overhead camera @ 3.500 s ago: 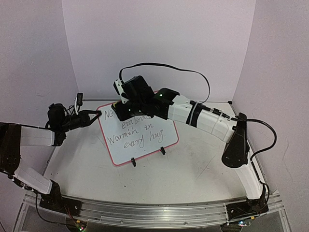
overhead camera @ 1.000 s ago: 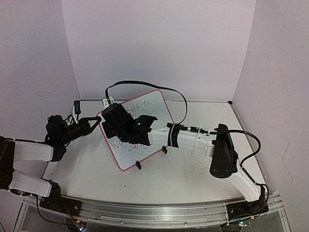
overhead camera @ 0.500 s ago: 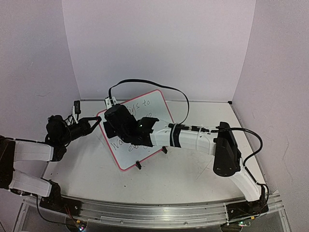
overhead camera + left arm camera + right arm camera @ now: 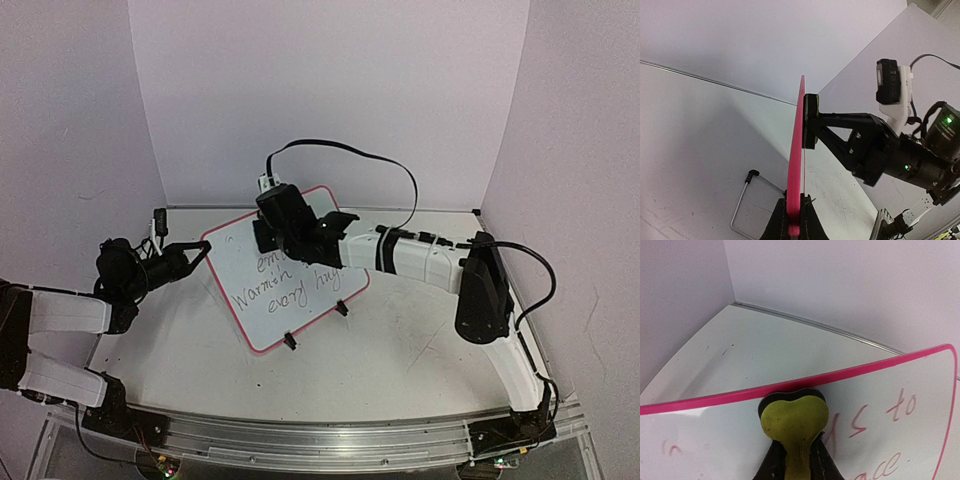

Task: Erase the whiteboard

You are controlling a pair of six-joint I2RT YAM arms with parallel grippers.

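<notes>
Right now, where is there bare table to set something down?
Bare: table between whiteboard and front rail, and right of the board up to the right arm. Crowded: board's left edge, clamped by the left gripper, and top edge, where the right gripper holds the eraser.

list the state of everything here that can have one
whiteboard: standing on its feet, left edge clamped, not wiped clean
writing: dark words across the middle and lower board, a few marks near the top
left gripper: shut on the whiteboard's left edge
right gripper: shut on the eraser
eraser: yellow block pressed against the board face at its top edge
</notes>
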